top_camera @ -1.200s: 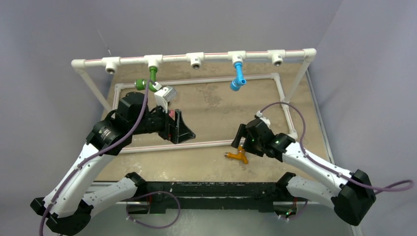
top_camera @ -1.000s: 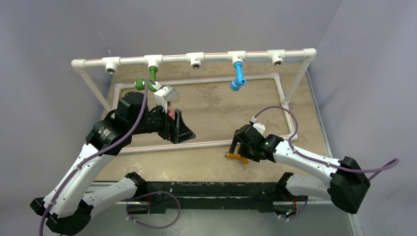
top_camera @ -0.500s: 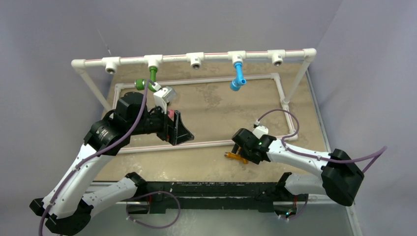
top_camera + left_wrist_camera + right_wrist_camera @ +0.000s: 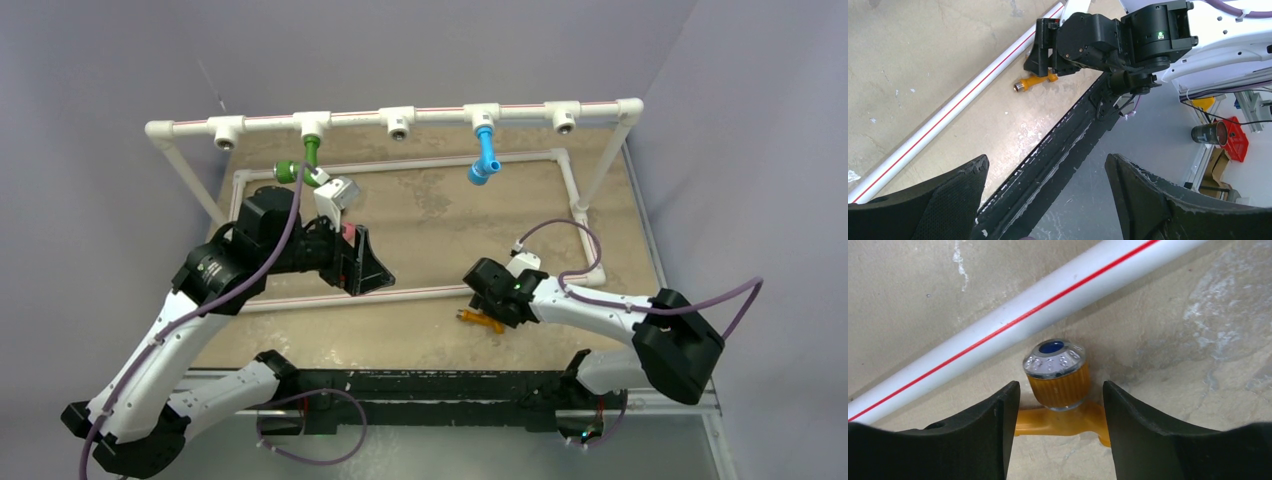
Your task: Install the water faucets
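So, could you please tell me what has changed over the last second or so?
The right end effector came down over the orange faucet and its jaws narrowed around it, not yet gripping. The open left end effector, green faucet and blue faucet stayed put.

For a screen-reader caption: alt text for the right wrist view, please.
An orange faucet with a silver, blue-centred cap lies on the tan table between the right gripper's open black fingers. A white pipe with a red stripe runs diagonally behind it.
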You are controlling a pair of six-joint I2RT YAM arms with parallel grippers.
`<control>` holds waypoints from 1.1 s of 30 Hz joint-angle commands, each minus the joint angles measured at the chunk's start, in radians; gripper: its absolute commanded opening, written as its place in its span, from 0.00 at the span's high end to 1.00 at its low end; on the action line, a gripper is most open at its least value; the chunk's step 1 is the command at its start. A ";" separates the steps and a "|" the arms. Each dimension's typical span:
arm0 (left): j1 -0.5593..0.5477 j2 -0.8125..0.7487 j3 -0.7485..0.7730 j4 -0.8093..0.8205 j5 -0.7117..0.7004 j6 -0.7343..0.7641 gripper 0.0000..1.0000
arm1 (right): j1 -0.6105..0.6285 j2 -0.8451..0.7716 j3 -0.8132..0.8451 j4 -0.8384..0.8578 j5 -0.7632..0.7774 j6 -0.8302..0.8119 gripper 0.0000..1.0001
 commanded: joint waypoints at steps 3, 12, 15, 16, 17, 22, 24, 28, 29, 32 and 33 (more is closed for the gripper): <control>-0.005 0.008 0.033 0.008 0.020 0.020 0.14 | 0.004 0.042 0.037 0.033 0.047 -0.004 0.42; -0.006 0.016 0.020 0.005 0.023 0.003 0.14 | 0.004 0.017 0.023 0.041 0.030 -0.106 1.00; -0.005 -0.003 -0.004 0.027 0.035 -0.017 0.14 | 0.008 -0.039 0.020 0.062 -0.008 -0.156 1.00; -0.005 -0.009 -0.017 0.033 0.046 -0.023 0.14 | 0.020 -0.065 0.024 0.060 -0.021 -0.168 1.00; -0.006 -0.013 -0.022 0.038 0.049 -0.028 0.14 | 0.028 -0.076 0.032 0.052 -0.023 -0.171 1.00; -0.005 -0.033 -0.080 0.065 0.094 -0.093 0.14 | 0.156 -0.119 0.123 -0.032 0.001 -0.144 1.00; -0.006 -0.043 -0.115 0.084 0.123 -0.119 0.14 | 0.206 -0.116 0.169 -0.063 0.011 -0.121 1.00; -0.005 -0.075 -0.193 0.125 0.153 -0.161 0.14 | 0.311 -0.106 0.291 -0.111 0.044 -0.097 1.00; -0.004 -0.078 -0.207 0.132 0.156 -0.172 0.14 | 0.331 -0.103 0.308 -0.115 0.048 -0.098 1.00; -0.005 -0.087 -0.252 0.164 0.168 -0.216 0.14 | 0.370 -0.104 0.376 -0.124 0.056 -0.102 1.00; -0.004 -0.092 -0.275 0.185 0.176 -0.233 0.14 | 0.379 -0.111 0.388 -0.121 0.057 -0.104 1.00</control>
